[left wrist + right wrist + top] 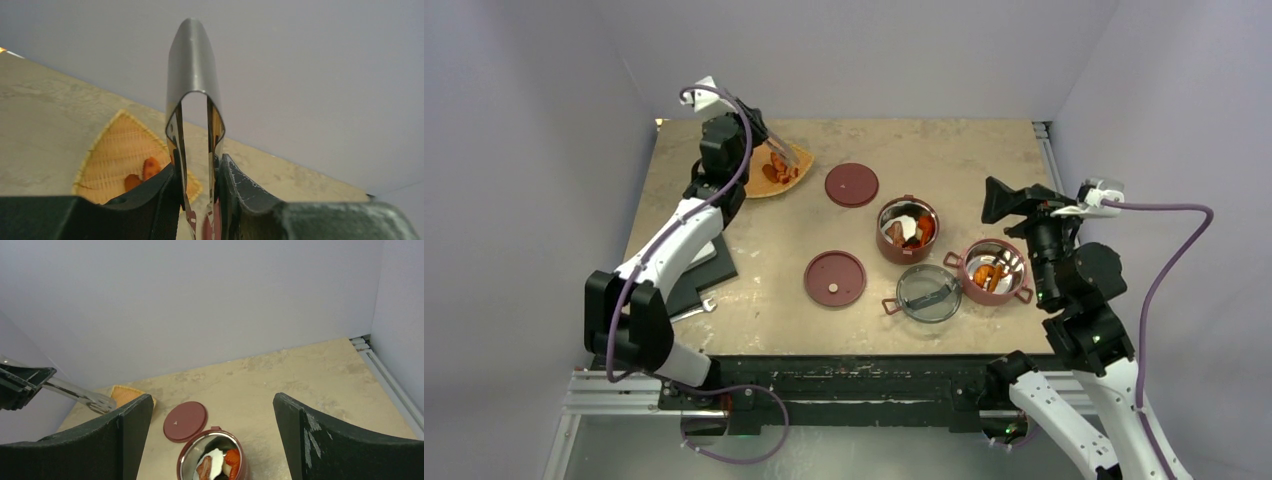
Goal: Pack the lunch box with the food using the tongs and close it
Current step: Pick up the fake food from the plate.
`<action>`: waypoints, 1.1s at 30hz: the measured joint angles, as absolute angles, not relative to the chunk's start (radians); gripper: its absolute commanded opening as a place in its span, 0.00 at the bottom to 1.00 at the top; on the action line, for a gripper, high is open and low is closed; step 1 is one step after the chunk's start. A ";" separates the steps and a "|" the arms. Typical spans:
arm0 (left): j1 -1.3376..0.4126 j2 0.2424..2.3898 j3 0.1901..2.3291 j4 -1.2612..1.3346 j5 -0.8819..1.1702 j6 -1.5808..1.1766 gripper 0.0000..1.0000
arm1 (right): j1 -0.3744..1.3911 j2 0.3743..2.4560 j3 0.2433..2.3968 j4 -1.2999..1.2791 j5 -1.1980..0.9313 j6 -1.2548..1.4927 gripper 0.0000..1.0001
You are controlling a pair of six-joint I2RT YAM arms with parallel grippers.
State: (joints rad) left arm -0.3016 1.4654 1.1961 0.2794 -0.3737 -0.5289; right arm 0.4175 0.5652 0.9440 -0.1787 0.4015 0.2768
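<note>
Nearest, the clear lid (928, 292) is laid flat just beside a steel-lined bowl (969, 287) in which orange pieces (987, 273) are held. Behind it, a second bowl (894, 250) is filled with a white slice (896, 229) and orange and brown bits. Close by, the right gripper (212, 402) is held with jaws wide apart, empty. Farthest, the tongs (192, 65) are clamped in the left gripper (197, 170), their long axis slanted, tips lowered over the orange tray (120, 145), joined end raised far-left
</note>
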 measured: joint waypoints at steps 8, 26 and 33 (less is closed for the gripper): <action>-0.234 1.636 1.219 0.280 -0.385 -0.477 0.30 | 0.418 0.580 0.944 -0.179 0.402 0.276 0.94; -0.202 1.784 1.264 0.329 -0.401 -0.475 0.35 | 0.418 0.603 0.944 -0.178 0.402 0.276 0.94; -0.201 1.823 1.293 0.336 -0.400 -0.479 0.35 | 0.418 0.614 0.944 -0.178 0.402 0.276 0.94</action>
